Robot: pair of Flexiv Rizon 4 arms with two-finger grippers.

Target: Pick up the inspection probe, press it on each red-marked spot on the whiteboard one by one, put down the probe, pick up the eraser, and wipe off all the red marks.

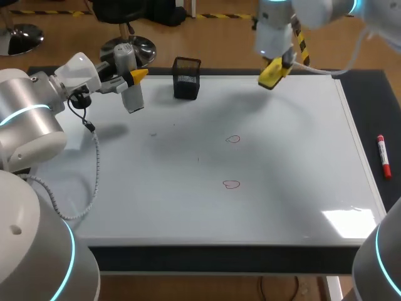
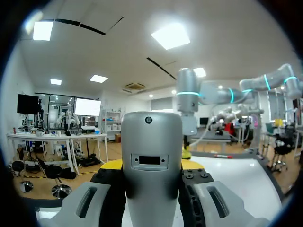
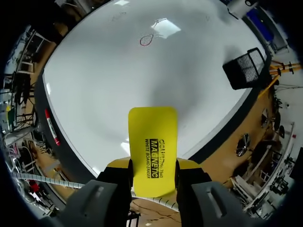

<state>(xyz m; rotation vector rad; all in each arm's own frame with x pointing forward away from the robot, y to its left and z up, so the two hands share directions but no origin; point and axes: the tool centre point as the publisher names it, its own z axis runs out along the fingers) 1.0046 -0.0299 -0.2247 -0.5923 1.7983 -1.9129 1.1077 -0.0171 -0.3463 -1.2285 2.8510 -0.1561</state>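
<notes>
The inspection probe, a grey cylinder, is held roughly upright in the air over the ten o'clock corner of the whiteboard in the head view. It is grasped by the left gripper, whose fingers are clenched on it from both sides. In the left wrist view the inspection probe fills the gap of the left gripper, with a yellow tip pressed against each flank and the whiteboard spread out ahead.

The eraser, yellow and flat, is carried at about one o'clock, above the board's far edge, and is grasped by the right gripper. In the right wrist view the eraser is pinched between the two fingers of the right gripper and juts out ahead of them over the whiteboard.

Two small red loops are drawn near the board's middle. The far red mark has the near red mark at six o'clock from it. Both are well apart from the probe and the eraser.

A black mesh holder stands upright at the board's far edge, at about eleven o'clock, between the probe and the eraser and nearer the probe. Its contents cannot be made out. In the right wrist view the mesh holder is seen ahead of the eraser and off to one side.

A red marker lies on the dark table just beyond the board's three o'clock edge, and the red marker is also seen in the right wrist view.
</notes>
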